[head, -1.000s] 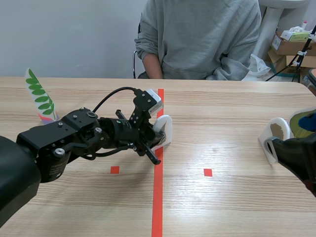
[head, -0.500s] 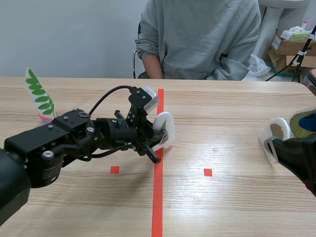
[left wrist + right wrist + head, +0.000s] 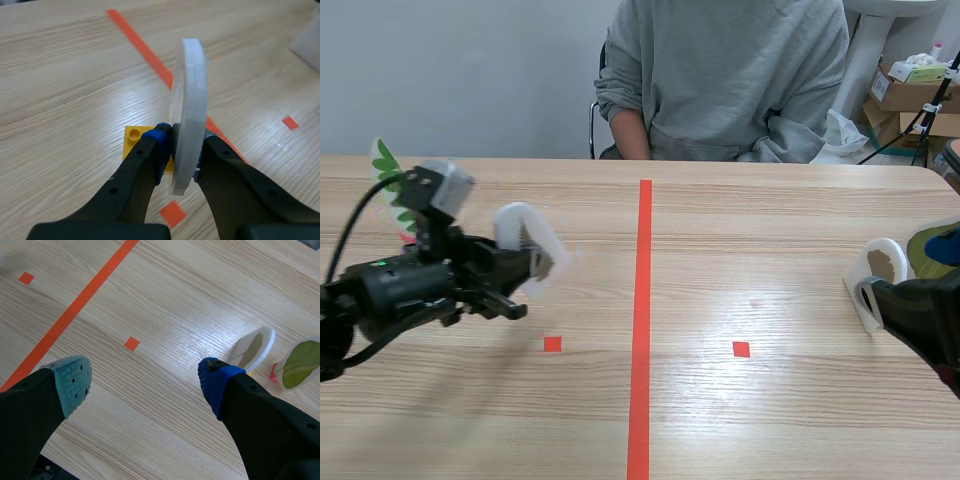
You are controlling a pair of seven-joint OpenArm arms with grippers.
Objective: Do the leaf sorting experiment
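Hanging left of the red tape line (image 3: pixel 642 300), the white leaf card (image 3: pixel 190 100) is clamped low, near its yellow base (image 3: pixel 131 140), in the left gripper (image 3: pixel 182 145). It looks light, stiff and likely tippy, so a low grip suits. Right of the line, the right gripper (image 3: pixel 145 382) stands apart.

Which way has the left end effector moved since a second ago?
Left. Left end effector, gripping the card, went from the tape line toward the fern card.

Wooden table (image 3: pixel 770 250); fern card (image 3: pixel 386 168) left; brown-leaf card (image 3: pixel 252 349), green-leaf card (image 3: pixel 300 362) right
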